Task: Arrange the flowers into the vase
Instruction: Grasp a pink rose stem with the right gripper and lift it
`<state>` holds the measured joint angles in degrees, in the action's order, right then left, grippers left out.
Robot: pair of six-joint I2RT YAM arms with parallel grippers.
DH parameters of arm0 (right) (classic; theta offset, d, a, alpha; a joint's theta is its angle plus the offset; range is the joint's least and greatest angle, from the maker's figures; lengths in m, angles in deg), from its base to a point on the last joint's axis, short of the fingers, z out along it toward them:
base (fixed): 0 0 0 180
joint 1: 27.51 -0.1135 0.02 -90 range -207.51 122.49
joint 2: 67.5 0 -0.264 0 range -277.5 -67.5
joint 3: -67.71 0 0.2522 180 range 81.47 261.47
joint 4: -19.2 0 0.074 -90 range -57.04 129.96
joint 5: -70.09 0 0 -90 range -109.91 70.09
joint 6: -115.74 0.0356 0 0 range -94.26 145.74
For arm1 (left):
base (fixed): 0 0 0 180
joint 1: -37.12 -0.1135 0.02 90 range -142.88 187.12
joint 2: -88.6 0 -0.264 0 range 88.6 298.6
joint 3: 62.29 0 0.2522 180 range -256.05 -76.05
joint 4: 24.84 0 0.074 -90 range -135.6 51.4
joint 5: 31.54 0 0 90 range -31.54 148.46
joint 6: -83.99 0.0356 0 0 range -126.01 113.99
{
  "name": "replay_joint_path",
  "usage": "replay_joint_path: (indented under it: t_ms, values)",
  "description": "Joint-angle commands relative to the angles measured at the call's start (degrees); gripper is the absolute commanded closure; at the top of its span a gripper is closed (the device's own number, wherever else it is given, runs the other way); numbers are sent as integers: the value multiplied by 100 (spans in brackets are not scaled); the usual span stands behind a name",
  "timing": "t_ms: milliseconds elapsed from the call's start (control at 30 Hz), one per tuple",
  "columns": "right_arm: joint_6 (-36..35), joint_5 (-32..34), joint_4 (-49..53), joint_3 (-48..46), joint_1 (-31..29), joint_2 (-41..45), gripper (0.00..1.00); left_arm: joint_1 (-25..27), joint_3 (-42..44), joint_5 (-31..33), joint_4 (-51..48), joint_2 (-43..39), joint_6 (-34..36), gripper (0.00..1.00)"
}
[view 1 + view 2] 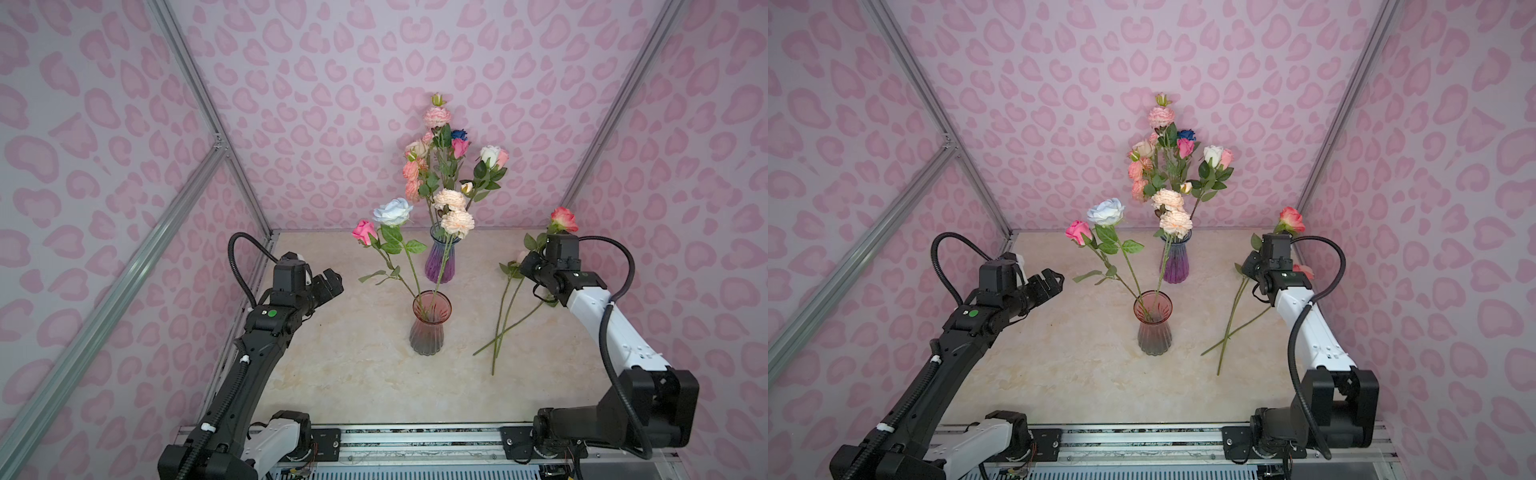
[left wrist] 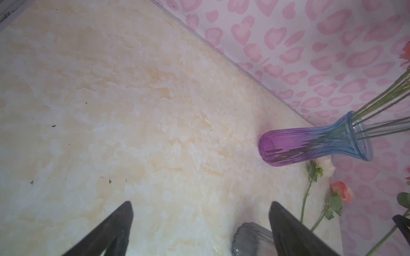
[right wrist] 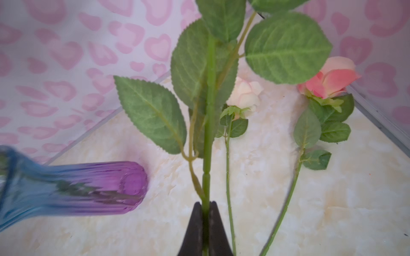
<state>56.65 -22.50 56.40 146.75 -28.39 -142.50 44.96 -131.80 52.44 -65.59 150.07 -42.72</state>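
The held rose (image 1: 564, 219) stands close to upright at the far right of the bench (image 1: 353, 374). In both top views its coral head sits at about 1 o'clock from the right pincer (image 1: 527, 267). In the right wrist view the green stem rises from between the two dark jaws, which are pressed together on it just below the lowest leaf fork. The long axis therefore runs up and down, head high and cut end low. We cannot tell how much stem hangs below the grip, since the fingers and arm hide it.

The red vase (image 1: 430, 322) stands mid-bench at about 8 o'clock from that pincer, well apart from it. It already carries three stems, which lean toward 11 and 12 o'clock. The purple vase (image 1: 441, 259), crowded with blooms, sits at the back near 9 o'clock. For either mouth we judge the coming move to be a carry toward 8 or 9 o'clock with the stem kept upright, then a lowering of the cut end.

The right arm is plainly the nearer, with the flower in hand. The left pincer (image 1: 333, 281) hangs wide and empty at about 9 o'clock of the red vase. A cream bud (image 3: 245, 93) and a lying coral rose (image 3: 328, 79) rest flat on the bench beneath the right pincer.
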Motion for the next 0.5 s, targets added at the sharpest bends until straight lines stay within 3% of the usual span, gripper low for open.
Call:
replay_joint_path:
  t_ms: [0,100,233,467]
  values:
    - [-151,-43,-297,-2,-343,623,100,-10,61,-306,324,-47,59,4]
    - [-246,641,-51,356,-941,1069,100,-9,114,-449,393,1,33,3]
    - [-431,1011,-92,843,-1873,1396,100,-5,142,-903,509,253,-35,3]
    - [-1106,1647,-1330,1073,-3626,1560,100,-8,-27,-1881,484,1040,-61,0]
